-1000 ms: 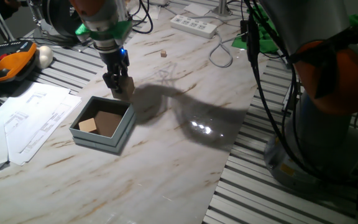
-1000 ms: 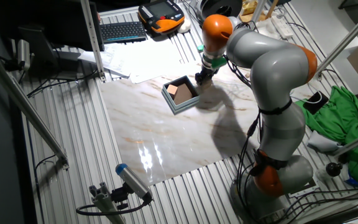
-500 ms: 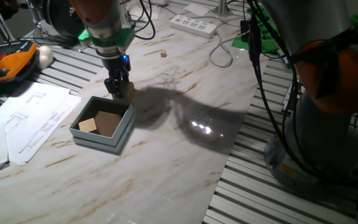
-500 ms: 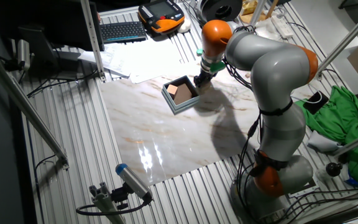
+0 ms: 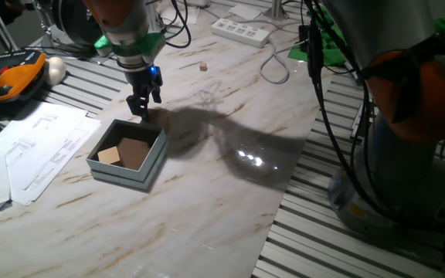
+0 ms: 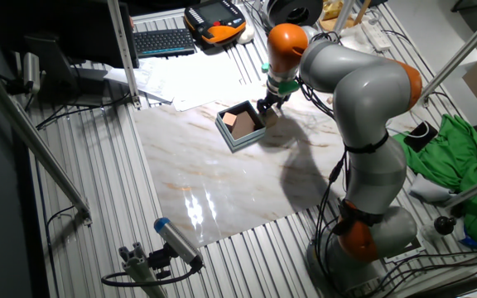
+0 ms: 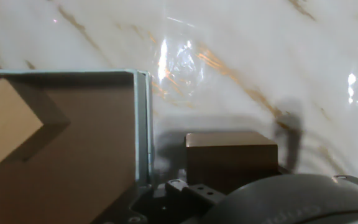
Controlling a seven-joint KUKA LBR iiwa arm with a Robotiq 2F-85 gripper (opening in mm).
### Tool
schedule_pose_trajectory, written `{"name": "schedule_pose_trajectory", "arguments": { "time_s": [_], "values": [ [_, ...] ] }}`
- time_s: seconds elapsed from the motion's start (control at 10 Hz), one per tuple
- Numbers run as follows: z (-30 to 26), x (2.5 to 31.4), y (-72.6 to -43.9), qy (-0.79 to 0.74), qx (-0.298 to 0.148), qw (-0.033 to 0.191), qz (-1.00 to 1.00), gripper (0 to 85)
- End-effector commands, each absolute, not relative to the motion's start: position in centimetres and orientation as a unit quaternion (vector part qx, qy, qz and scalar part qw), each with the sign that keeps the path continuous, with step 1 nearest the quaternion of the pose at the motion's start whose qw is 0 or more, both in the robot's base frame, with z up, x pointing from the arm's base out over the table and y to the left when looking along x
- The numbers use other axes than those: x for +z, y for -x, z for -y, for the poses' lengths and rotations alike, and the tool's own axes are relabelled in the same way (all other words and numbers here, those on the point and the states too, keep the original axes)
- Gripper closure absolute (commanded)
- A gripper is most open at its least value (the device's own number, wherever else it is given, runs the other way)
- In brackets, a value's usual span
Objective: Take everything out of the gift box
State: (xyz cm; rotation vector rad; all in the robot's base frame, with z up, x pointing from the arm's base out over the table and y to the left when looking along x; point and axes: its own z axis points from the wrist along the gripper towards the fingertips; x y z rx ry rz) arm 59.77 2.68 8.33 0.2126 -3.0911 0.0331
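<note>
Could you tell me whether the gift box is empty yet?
Not yet: one wooden block lies inside the gift box; another block sits outside.

Arm reaches in from the base at the worktop (image 5: 230,193) edge: grey links, orange joints, green ring at the wrist, blue light lit just under it. Wrist points straight down. Pincer (image 5: 142,108) hangs just beyond the far wall of the gift box (image 5: 147,174), outside it, tips close above the worktop. Black fingers (image 5: 137,105) are wide apart, nothing visibly clamped between them. In the other fixed view the pincer (image 6: 267,108) sits beside the box's (image 6: 237,139) far corner. Hand view shows the dark pincer body along the bottom edge.
</note>
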Motion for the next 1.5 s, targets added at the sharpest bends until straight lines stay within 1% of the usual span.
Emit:
{"name": "schedule_pose_trajectory", "arguments": {
  "time_s": [0.0,0.2,0.3,0.4,0.6,0.8,1.0,1.2,1.4],
  "values": [
    [-3.1,9.2,-59.8,-0.061,0.006,0.025,0.998,17.0],
    [-5.3,13.3,-59.1,-0.039,0.015,0.038,0.998,17.0],
    [-6.3,14.7,-58.6,-0.033,0.006,0.035,0.999,17.0],
    [-7.1,15.3,-58.2,-0.024,-0.006,0.036,0.999,17.0],
    [-9.3,16.0,-57.8,-0.003,-0.022,0.039,0.999,17.0],
    [-10.6,16.0,-57.3,0.001,-0.017,0.037,0.999,17.0],
    [-11.2,15.5,-56.9,0.004,-0.018,0.035,0.999,17.0],
    [-11.4,15.5,-56.5,0.007,-0.024,0.039,0.999,17.0],
    [-11.5,15.3,-56.5,0.003,-0.024,0.035,0.999,17.0]
  ]
}}
